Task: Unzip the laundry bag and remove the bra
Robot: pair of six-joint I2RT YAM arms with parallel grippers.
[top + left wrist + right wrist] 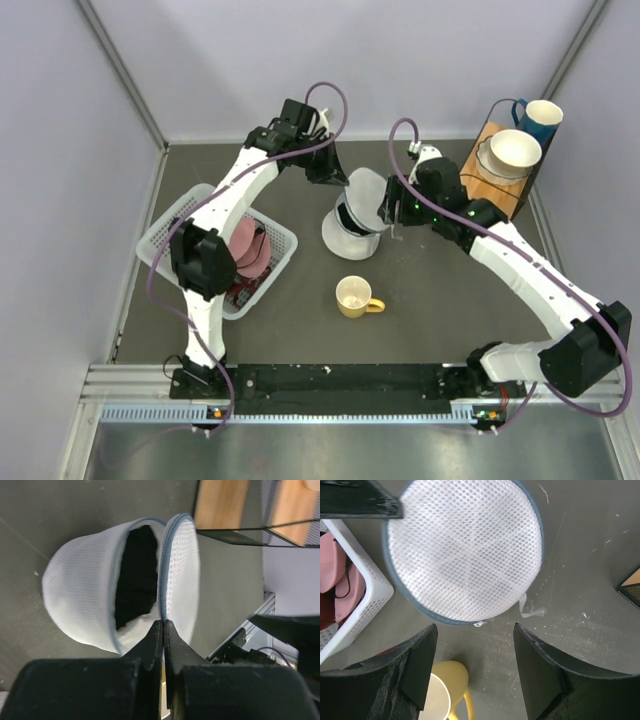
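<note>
The laundry bag (345,232), a white mesh pod, stands mid-table with its zip undone and its two halves spread apart. My left gripper (337,178) is shut on the blue-trimmed rim of the raised half (180,575), its fingertips (157,630) pinched together on the edge. The other half (82,600) lies domed on the table. Something black (134,575) fills the opening; I cannot tell its shape. My right gripper (475,627) is open and empty, just before the raised half's mesh face (465,550), with the small zip pull (479,624) between its fingertips.
A yellow mug (353,296) stands in front of the bag and shows in the right wrist view (447,690). A white lattice basket (165,235) with pink garments sits at the left. A wooden rack at back right holds a white bowl (514,150) and a blue mug (541,118).
</note>
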